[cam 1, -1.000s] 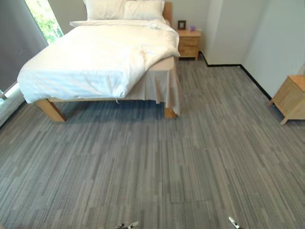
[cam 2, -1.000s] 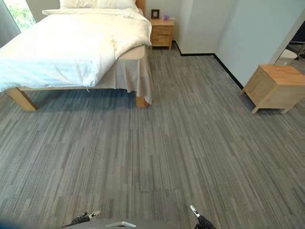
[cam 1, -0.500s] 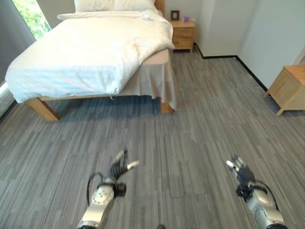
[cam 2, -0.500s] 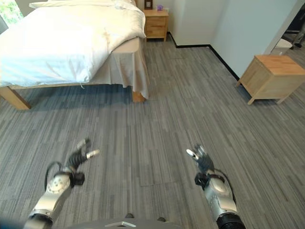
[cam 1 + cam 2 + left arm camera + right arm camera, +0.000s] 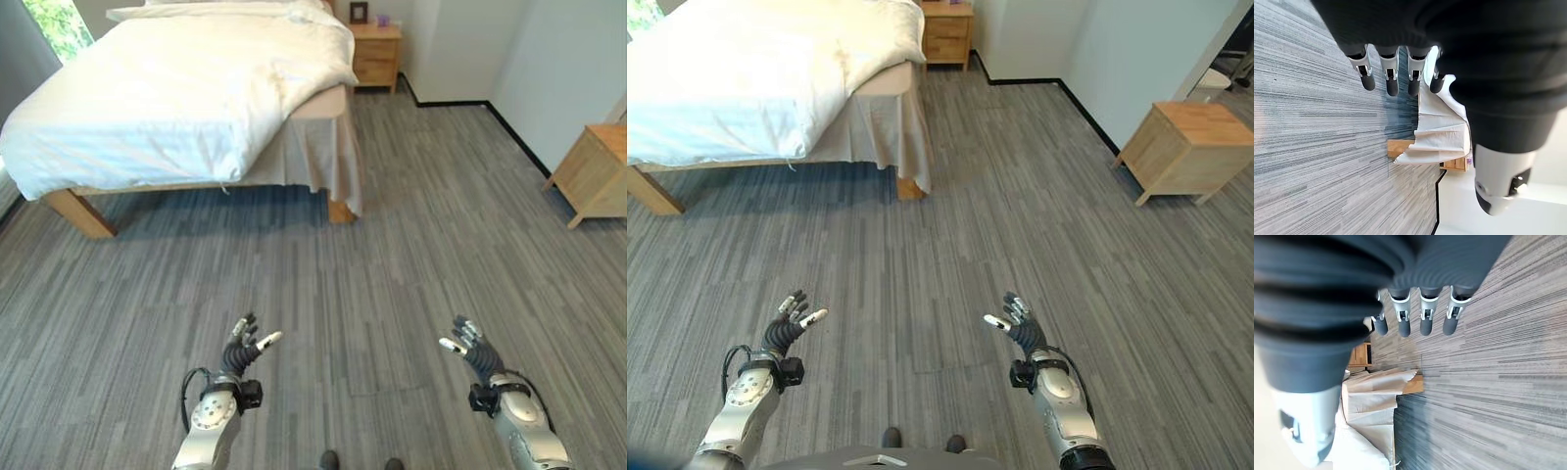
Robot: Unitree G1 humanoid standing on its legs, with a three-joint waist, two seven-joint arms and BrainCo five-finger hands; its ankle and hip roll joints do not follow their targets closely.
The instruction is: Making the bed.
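A wooden bed (image 5: 73, 208) stands at the far left of the room, some way ahead of me. A white duvet (image 5: 167, 93) lies rumpled over it, its near right corner folded back so the beige mattress edge and valance (image 5: 318, 162) show. My left hand (image 5: 240, 350) is raised low in front of me over the grey floor, open and holding nothing. My right hand (image 5: 472, 351) is up at the same height on the other side, also open and holding nothing. Both hands are far short of the bed. The bed's corner shows past the fingers (image 5: 1392, 83) in the left wrist view.
A wooden nightstand (image 5: 375, 54) stands by the bed's head at the far wall. A low wooden cabinet (image 5: 593, 171) sits against the right wall. Grey striped carpet (image 5: 392, 255) stretches between me and the bed. A window is at the far left.
The camera has tilted down and moved closer to the bed. Both hands have come up from the bottom edge into view and now hold level, fingers spread.
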